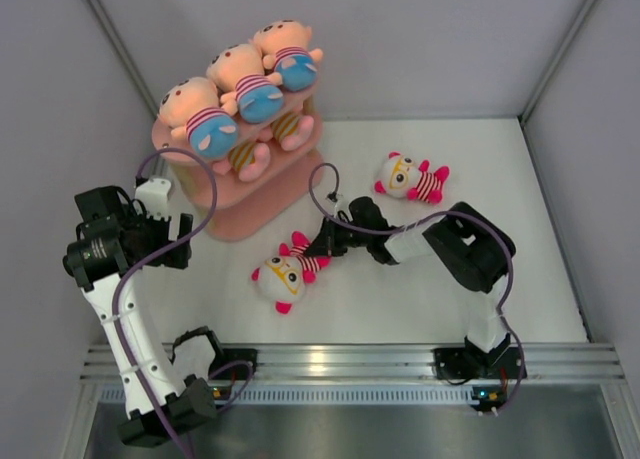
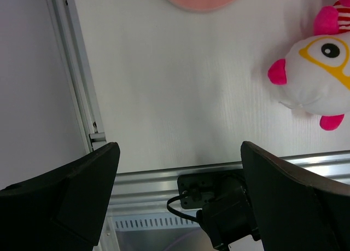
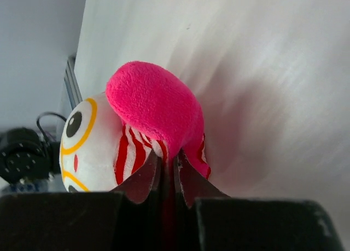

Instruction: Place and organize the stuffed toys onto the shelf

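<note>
Pick-up under way: the right end effector [image 1: 320,245] is pinched tight at the pink limb of the near white-faced toy [image 1: 282,275], which lies on the table [image 1: 400,279] just in front of the shelf [image 1: 255,211]. The next move looks like a lift and carry to a free tier. The right arm reaches low and leftward. The left end effector [image 1: 152,211] hovers beside the shelf, fingers wide apart and holding nothing.
</note>
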Robot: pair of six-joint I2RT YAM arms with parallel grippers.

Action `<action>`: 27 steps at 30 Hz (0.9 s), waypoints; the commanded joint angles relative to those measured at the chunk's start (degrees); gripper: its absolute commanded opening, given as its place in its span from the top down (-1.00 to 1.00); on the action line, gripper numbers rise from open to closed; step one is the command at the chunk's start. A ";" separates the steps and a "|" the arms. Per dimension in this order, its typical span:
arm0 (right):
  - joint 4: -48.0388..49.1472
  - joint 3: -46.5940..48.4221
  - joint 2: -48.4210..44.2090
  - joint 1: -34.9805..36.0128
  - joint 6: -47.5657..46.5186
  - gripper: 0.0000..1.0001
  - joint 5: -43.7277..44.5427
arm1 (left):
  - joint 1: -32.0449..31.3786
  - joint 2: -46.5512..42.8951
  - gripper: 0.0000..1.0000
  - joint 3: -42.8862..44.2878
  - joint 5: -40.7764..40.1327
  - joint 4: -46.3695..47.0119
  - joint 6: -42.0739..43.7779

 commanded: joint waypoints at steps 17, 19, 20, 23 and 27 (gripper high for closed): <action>-15.07 12.60 -4.84 0.52 54.22 1.00 69.31 | 0.01 0.93 -0.97 3.30 3.48 -3.24 1.26; -16.77 16.82 -2.71 0.78 57.21 1.00 69.83 | 0.01 1.19 -0.97 3.91 3.31 -3.23 1.44; -19.38 17.88 -1.14 1.13 58.44 1.00 71.40 | 0.01 1.28 -0.97 3.92 3.22 -3.32 1.53; -28.76 23.59 2.38 2.62 64.15 1.00 74.05 | 0.01 1.81 -0.97 3.92 3.65 -3.23 1.70; -30.12 26.50 6.25 3.59 70.31 1.00 75.29 | -0.08 2.25 -0.97 3.74 4.09 -3.32 1.96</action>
